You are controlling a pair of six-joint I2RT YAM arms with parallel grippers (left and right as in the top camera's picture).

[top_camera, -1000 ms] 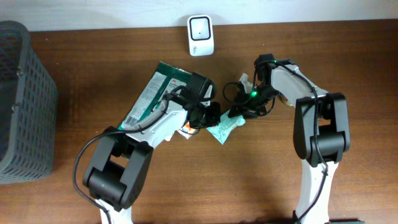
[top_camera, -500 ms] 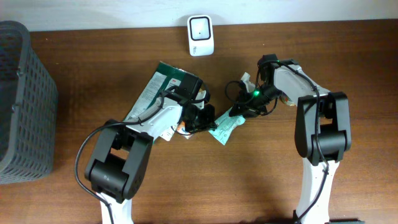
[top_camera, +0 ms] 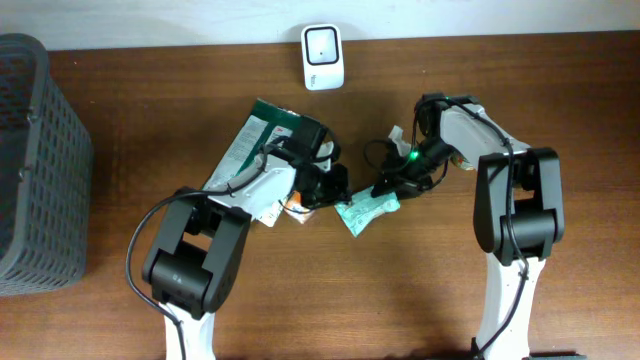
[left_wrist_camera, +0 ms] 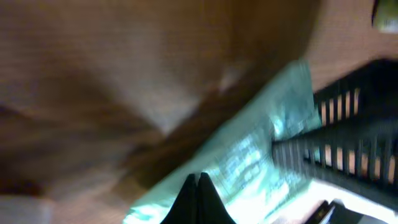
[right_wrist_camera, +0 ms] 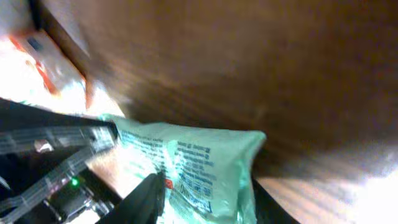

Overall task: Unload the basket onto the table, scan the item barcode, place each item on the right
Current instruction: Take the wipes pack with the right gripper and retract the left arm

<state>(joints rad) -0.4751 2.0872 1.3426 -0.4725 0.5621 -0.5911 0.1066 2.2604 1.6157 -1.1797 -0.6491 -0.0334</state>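
A pale green packet (top_camera: 366,212) lies on the wooden table between the two grippers. My right gripper (top_camera: 386,188) reaches its right end. In the right wrist view the packet (right_wrist_camera: 199,165) fills the gap between the two fingers, and the right gripper (right_wrist_camera: 205,190) is partly open. My left gripper (top_camera: 338,188) is at the packet's left end. In the left wrist view its tips (left_wrist_camera: 199,177) are pressed together in front of the packet (left_wrist_camera: 255,155). A white scanner (top_camera: 323,43) stands at the table's far edge. No barcode can be made out.
A dark green bag (top_camera: 255,150) lies under the left arm, with an orange and white wrapper (top_camera: 297,208) beside the left gripper. A grey slatted basket (top_camera: 40,160) stands at the left edge. Another small item (top_camera: 397,131) lies near the right arm.
The right gripper has shifted slightly right and toward the front, and the green packet has slid with it and turned flatter. The left gripper has stayed shut, barely moving.
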